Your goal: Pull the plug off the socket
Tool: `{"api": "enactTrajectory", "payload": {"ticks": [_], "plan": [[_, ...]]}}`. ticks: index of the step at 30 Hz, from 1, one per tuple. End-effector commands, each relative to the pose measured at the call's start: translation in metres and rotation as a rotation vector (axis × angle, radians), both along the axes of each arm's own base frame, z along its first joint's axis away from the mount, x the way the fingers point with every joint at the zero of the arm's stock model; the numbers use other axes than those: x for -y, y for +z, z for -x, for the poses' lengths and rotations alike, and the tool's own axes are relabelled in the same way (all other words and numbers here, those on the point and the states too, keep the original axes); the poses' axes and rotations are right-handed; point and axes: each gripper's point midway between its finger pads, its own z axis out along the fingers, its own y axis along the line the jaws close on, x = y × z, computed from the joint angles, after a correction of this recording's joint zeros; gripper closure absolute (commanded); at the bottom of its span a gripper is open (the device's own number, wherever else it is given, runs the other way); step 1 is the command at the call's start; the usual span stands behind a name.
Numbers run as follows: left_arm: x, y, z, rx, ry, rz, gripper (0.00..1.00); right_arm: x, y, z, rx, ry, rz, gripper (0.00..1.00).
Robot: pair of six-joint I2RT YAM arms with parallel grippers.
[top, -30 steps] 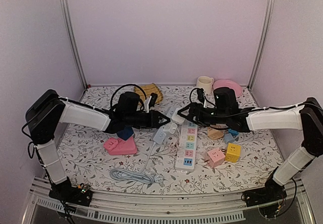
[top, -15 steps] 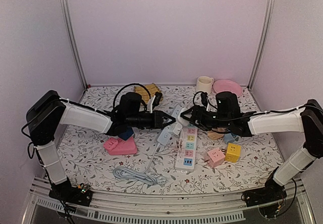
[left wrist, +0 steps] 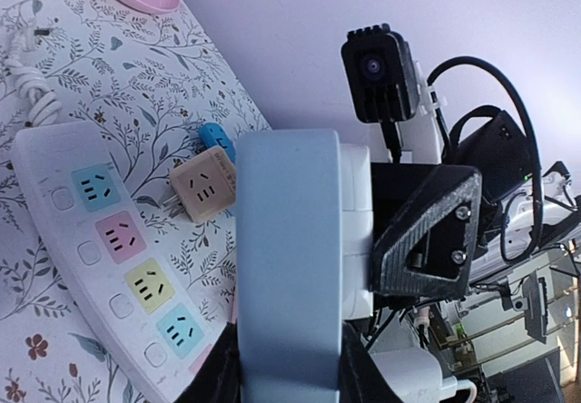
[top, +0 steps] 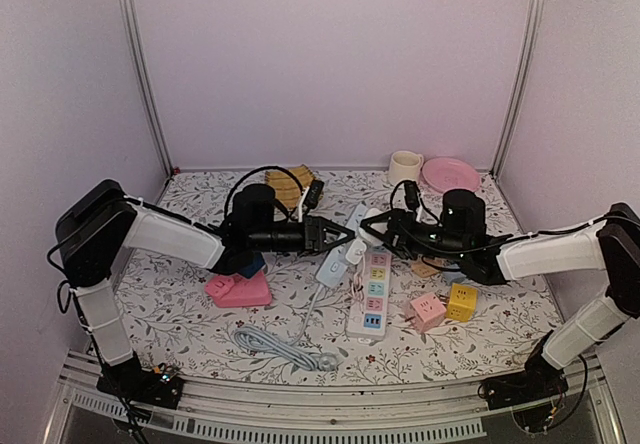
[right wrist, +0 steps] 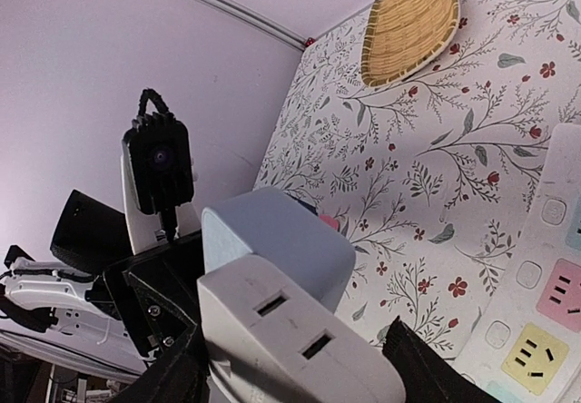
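Since a second ago the left gripper (top: 346, 236) is reaching farther toward the middle, carrying the grey-blue strip (left wrist: 289, 240) with it. The strip's cable (top: 280, 346) is trailing after it, so its coil is now lying a little more to the right on the table (top: 180, 304). The right gripper (top: 366, 226) is meeting it tip to tip, its arm sitting slightly farther right than before and its fingers narrowing. The left fingers are pinching the grey-blue strip by its sides, holding that end up while the other end is sloping down toward the table. The white plug (right wrist: 290, 330) is sitting on the raised end of that strip. The right fingers are flanking the plug, lying just beside its two sides; whether they are already pressing it cannot be told. The power strip (top: 371, 289) with the pastel outlets is lying flat on the table just below the two grippers, in the same spot as before, with neither gripper touching it.
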Motion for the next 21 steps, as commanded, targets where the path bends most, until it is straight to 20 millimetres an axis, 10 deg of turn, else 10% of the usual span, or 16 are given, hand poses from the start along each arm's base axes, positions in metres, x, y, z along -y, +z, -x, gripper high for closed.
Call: {"api": "enactTrajectory", "payload": {"ticks": [1,21], "plan": [[0.005,0.02,0.01,0.022,-0.039,0.086,1.0,0.004,0.036,0.008,0.088,0.002,-0.085,0.4],[-0.009,0.007,-0.006,0.109,0.087,-0.058,1.0,-0.002,0.036,0.011,0.073,0.041,-0.091,0.96]]}}
